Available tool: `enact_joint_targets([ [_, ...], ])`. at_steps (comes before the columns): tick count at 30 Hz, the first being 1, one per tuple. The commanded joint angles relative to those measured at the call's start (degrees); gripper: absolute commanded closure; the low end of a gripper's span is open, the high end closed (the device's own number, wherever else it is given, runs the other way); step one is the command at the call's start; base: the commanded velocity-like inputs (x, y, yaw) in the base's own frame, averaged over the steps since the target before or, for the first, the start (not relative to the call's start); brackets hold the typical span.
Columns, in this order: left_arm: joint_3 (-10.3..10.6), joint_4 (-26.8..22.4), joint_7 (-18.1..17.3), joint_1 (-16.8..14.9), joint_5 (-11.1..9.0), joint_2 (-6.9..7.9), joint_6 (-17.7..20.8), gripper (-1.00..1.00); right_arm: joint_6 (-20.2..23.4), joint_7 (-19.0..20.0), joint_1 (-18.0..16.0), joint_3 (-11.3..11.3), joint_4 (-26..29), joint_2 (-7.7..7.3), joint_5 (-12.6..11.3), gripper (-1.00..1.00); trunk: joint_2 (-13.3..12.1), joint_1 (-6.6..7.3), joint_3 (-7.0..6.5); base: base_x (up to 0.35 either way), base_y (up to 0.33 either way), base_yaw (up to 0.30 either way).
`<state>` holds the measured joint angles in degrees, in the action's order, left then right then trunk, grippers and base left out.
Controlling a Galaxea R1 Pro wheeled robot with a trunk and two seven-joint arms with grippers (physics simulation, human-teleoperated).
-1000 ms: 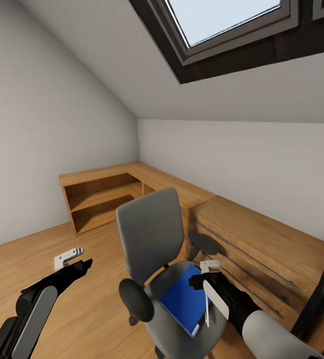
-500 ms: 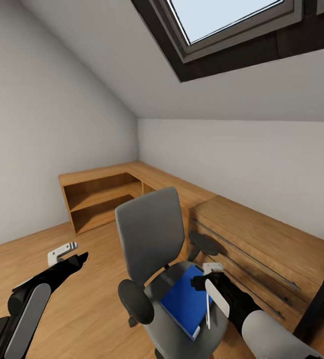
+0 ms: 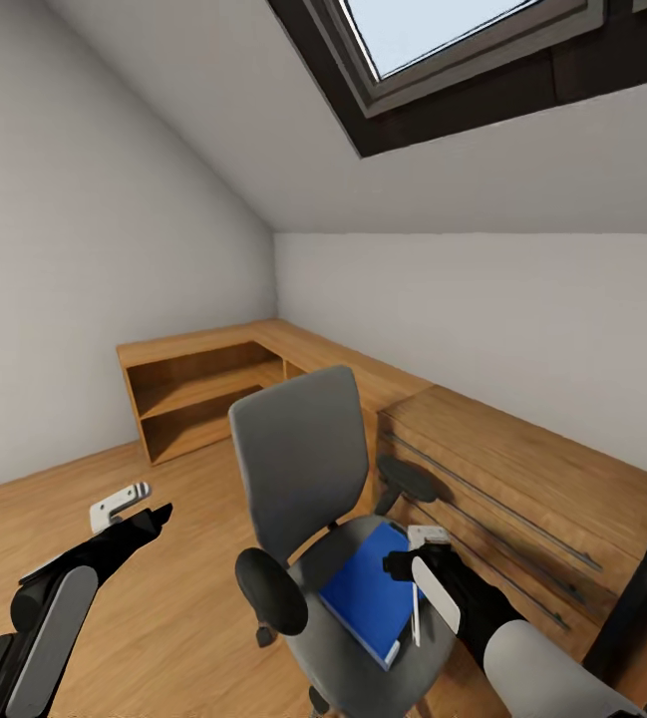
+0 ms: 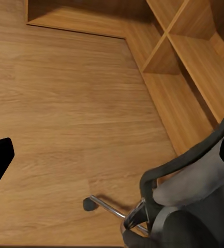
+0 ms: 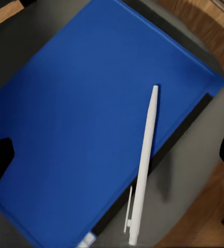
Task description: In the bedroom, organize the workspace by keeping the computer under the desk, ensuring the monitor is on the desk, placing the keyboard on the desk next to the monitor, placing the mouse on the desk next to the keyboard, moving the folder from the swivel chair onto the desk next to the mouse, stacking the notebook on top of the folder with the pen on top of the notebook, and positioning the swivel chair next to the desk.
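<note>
The grey swivel chair [image 3: 301, 464] stands in the middle of the room, its seat facing me. On that seat lies the blue folder [image 3: 368, 593] [image 5: 86, 119]. A white pen [image 3: 415, 618] [image 5: 145, 160] rests on the folder's edge, crossing the black spine onto the seat. My right gripper [image 3: 405, 566] [image 5: 114, 155] hovers open just above folder and pen, fingers wide apart, touching neither. My left gripper [image 3: 149, 515] [image 4: 112, 155] hangs open over the wooden floor beside the chair's armrest [image 4: 168, 170], holding nothing.
A wooden drawer chest [image 3: 527, 499] stands close behind the chair on the right. A low wooden shelf unit [image 3: 198, 394] fills the far corner. The sloped ceiling holds a skylight [image 3: 443, 40]. Wooden floor [image 3: 183, 598] lies open to the chair's left.
My left arm has drifted a little leftward. The right gripper stays over the folder and pen. The view has tilted slightly.
</note>
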<state>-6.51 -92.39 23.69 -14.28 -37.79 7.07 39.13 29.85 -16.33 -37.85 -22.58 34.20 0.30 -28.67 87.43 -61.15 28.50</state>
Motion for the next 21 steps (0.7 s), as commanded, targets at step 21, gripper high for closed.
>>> enact_joint_targets([
  [21, 0.0, -0.1, 0.5, 0.0, -0.6, -0.07, 0.2, -1.00, 0.1, -0.5, 0.0, 0.7, 0.1, -0.39, -0.6, -1.00, 6.1, -3.28, 2.76, -0.031, 0.000, 0.000],
])
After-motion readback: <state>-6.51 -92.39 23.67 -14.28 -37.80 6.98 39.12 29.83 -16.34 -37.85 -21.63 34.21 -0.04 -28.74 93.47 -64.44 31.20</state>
